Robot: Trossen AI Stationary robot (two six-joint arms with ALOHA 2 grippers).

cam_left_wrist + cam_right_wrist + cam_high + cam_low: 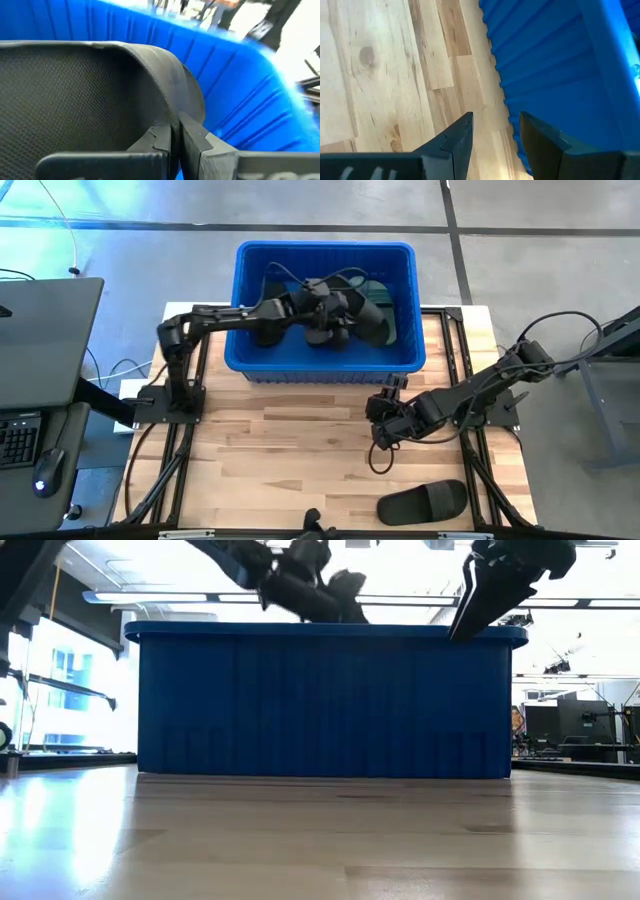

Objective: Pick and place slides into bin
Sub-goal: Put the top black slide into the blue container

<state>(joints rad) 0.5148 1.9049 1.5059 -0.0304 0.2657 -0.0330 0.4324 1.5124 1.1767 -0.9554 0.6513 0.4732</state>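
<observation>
left gripper (318,308) reaches into the bin (325,360), pinching a black slide (90,95); right gripper (495,140) spread beside it.

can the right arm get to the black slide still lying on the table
Probably yes. The right gripper hangs open and empty above bare wood beside the bin, and nothing lies between it and the black slide near the table's front edge. The left gripper is over the bin.
</observation>
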